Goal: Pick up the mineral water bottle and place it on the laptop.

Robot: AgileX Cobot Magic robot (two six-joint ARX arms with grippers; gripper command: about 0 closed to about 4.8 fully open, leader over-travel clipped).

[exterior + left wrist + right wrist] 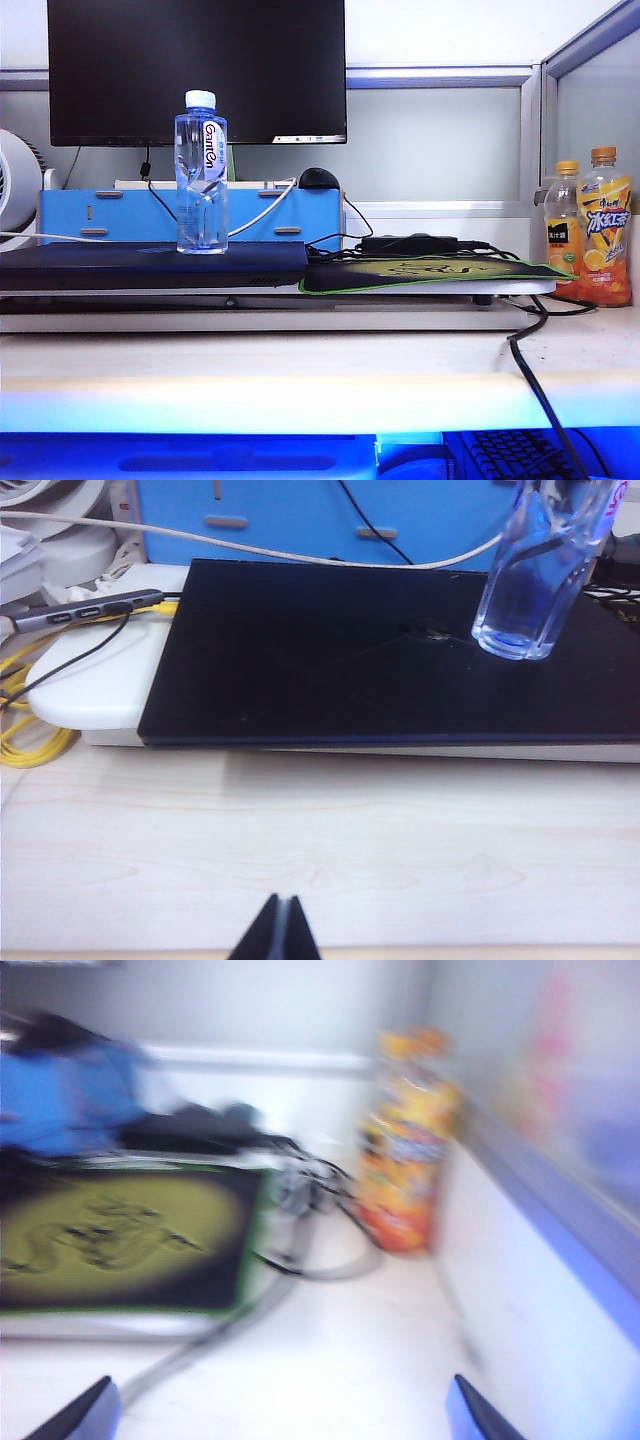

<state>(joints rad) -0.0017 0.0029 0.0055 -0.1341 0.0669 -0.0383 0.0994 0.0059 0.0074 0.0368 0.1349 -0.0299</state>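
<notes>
At the top of the exterior view we see the black monitor (196,70), the largest item. Below it, the laptop (150,266) lies flat with its lid closed at centre left. To its right lies the green-edged mouse pad (430,274). The mineral water bottle (201,172) stands upright on the laptop lid, left of centre. Two juice bottles (592,228) stand at the far right. We find the left gripper (278,928) at the lower edge of its wrist view, fingertips together over bare tabletop. The right gripper (285,1412) shows fingertips spread wide apart in a blurred frame, holding nothing.
</notes>
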